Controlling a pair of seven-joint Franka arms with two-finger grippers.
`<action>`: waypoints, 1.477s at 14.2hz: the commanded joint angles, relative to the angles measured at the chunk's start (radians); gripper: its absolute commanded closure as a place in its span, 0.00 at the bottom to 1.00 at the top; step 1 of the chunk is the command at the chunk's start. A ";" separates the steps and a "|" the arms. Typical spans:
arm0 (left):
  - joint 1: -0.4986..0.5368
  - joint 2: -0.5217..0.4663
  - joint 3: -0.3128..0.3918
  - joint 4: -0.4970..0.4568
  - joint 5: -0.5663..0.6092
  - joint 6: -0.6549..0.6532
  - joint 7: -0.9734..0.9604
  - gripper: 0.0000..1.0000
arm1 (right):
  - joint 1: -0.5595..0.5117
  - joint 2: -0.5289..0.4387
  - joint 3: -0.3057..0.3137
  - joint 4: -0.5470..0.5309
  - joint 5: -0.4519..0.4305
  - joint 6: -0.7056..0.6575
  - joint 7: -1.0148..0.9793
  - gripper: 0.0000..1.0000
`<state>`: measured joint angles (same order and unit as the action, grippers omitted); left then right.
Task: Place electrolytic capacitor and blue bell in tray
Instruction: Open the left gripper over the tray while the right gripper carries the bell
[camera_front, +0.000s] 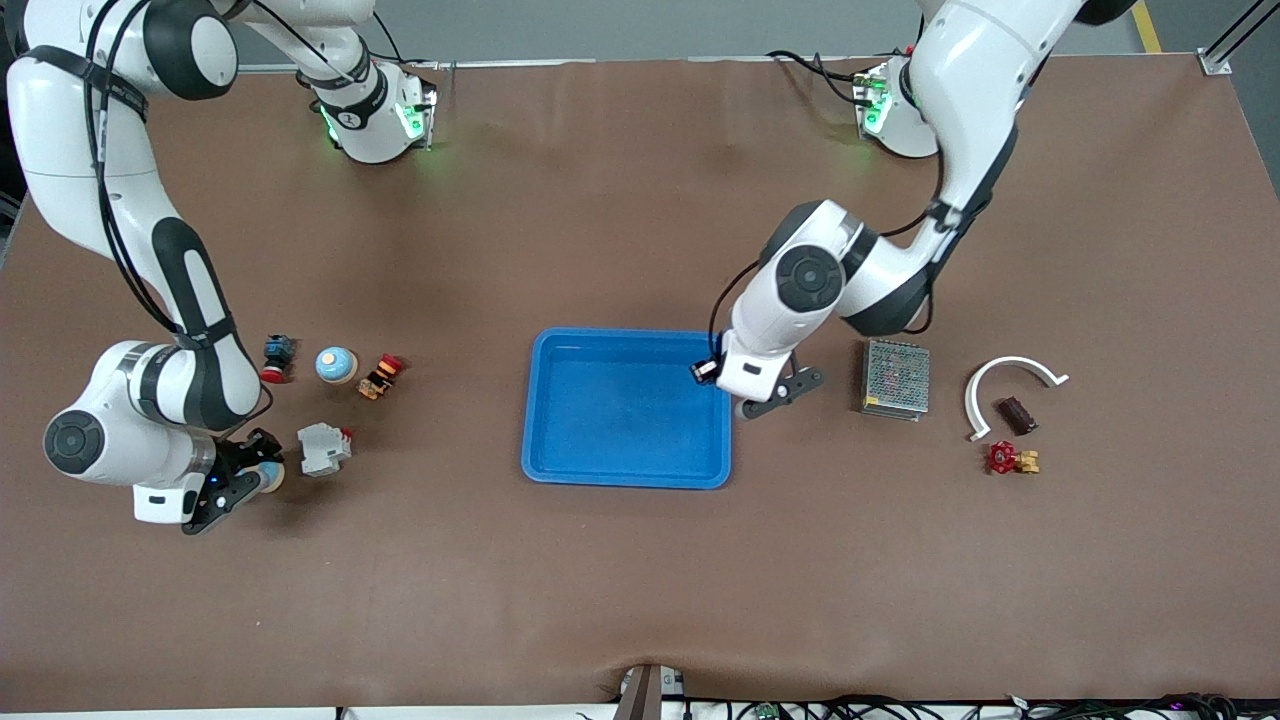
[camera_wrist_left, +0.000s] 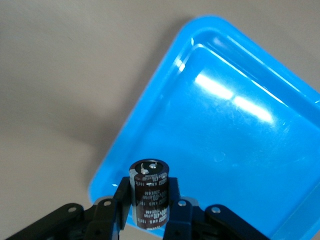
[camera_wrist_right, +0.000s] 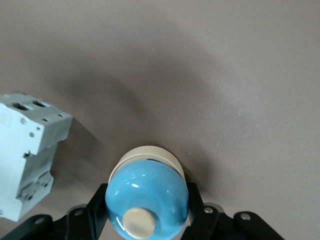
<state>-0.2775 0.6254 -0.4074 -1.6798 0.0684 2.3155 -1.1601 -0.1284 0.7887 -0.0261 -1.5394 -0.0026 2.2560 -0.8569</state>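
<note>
Right gripper (camera_front: 240, 487) down near the camera is clamped on the blue bell (camera_wrist_right: 147, 197), while left gripper (camera_wrist_left: 148, 216) grips the electrolytic capacitor (camera_wrist_left: 149, 194) over the tray (camera_front: 560, 455) rim, so I'd nudge it inward before letting go.

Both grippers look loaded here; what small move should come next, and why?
Probably shift the left gripper a little farther over the tray, then open. It holds the electrolytic capacitor just at the tray's rim, not over the floor. The right gripper holds the blue bell near the breaker.
</note>
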 joint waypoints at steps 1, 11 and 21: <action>-0.055 0.103 0.025 0.115 0.037 -0.021 -0.072 1.00 | 0.013 -0.043 0.009 0.053 0.016 -0.097 0.009 0.71; -0.167 0.171 0.111 0.127 0.039 -0.015 -0.142 0.00 | 0.367 -0.166 0.009 0.216 0.013 -0.432 0.842 0.71; -0.016 -0.016 0.150 0.178 0.065 -0.151 -0.023 0.00 | 0.664 -0.171 0.008 0.092 0.105 -0.249 1.443 0.71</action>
<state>-0.3457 0.6749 -0.2567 -1.4714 0.1149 2.2270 -1.2463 0.4951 0.6356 -0.0051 -1.3731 0.0894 1.9302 0.5252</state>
